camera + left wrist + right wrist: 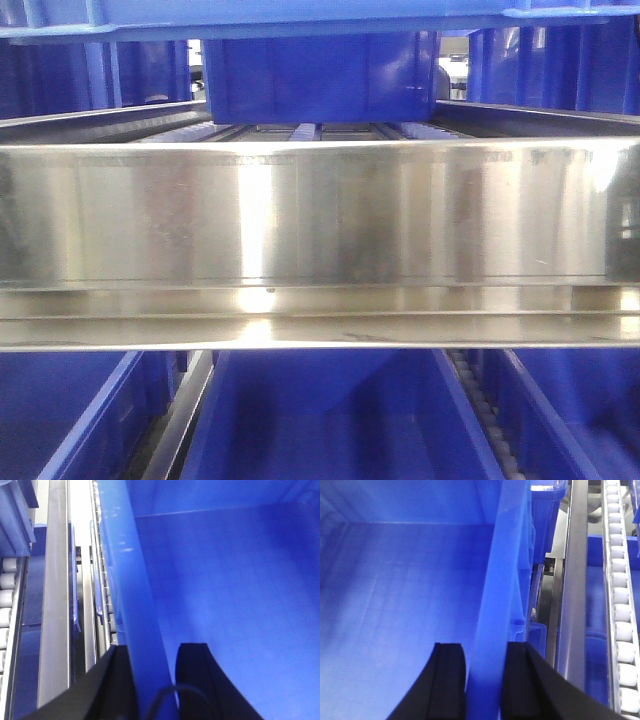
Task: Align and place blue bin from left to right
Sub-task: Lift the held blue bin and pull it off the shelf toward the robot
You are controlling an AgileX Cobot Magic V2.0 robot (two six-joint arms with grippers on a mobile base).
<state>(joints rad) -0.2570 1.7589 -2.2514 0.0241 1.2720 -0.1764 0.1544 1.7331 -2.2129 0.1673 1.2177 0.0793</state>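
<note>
Currently, the blue bin [131,580] is held by both arms within a roller rack. The left jaws pinch its left wall, one black finger [195,680] inside and one outside. The right jaws pinch the opposite wall likewise. A roller track [620,605] and a steel rail [54,605] run just beside the gripped walls. Whether the bin rests on rollers cannot be told. A polished steel beam [320,215] spans the front view.

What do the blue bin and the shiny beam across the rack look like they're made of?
The blue bin looks like moulded plastic, semi-gloss, with even colour and soft highlights on its rim. The beam appears to be polished metal, maybe stainless steel, given its mirror-like streaked reflections.
</note>
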